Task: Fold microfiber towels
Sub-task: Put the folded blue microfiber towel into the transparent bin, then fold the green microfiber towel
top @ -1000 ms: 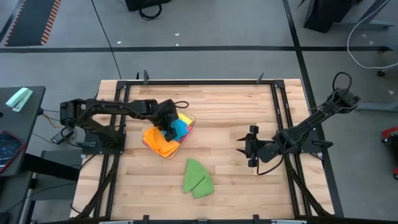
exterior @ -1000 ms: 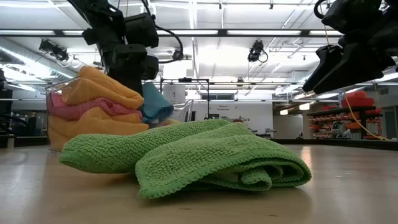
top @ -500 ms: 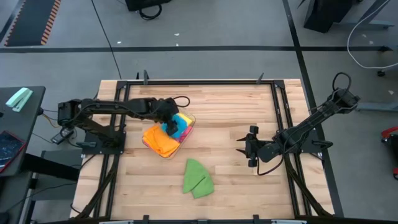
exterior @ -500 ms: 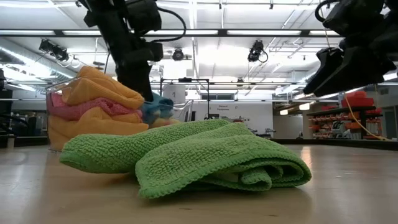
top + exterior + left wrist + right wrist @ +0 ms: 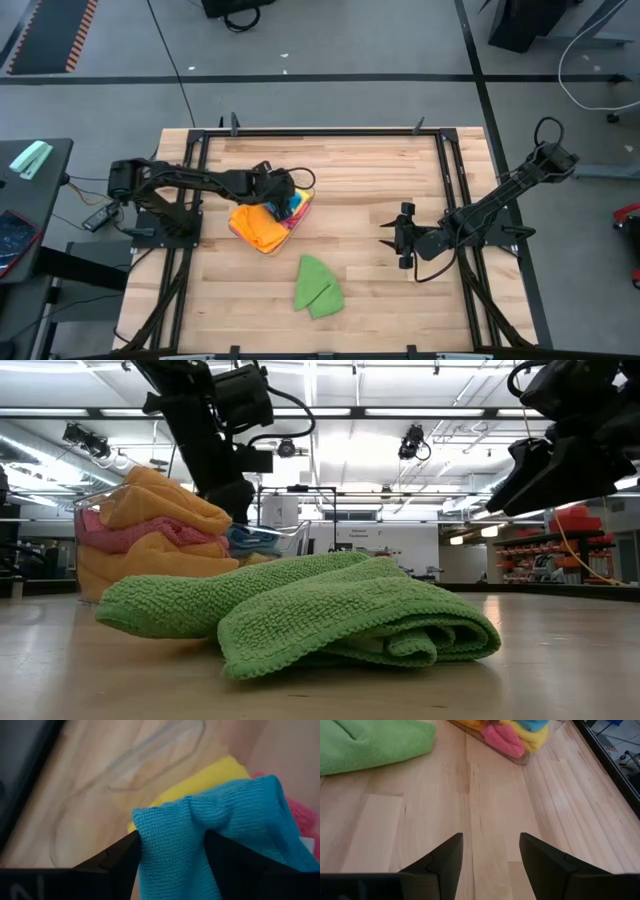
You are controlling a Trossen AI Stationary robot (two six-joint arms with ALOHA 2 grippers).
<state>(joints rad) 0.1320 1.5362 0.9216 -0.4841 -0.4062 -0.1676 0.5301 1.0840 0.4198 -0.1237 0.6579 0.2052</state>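
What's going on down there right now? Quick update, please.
Left tool in the clear tub, fingers around the blue towel. Right tool open, idle over bare table. Green towel lies folded in front. Nothing blocking.

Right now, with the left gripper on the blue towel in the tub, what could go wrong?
1. The left gripper pinches only a fold of the blue towel; it may slip free on lifting.
2. The yellow towel and pink towel lie against the blue one and could drag out with it.
3. The clear tub is light and may tip or slide.
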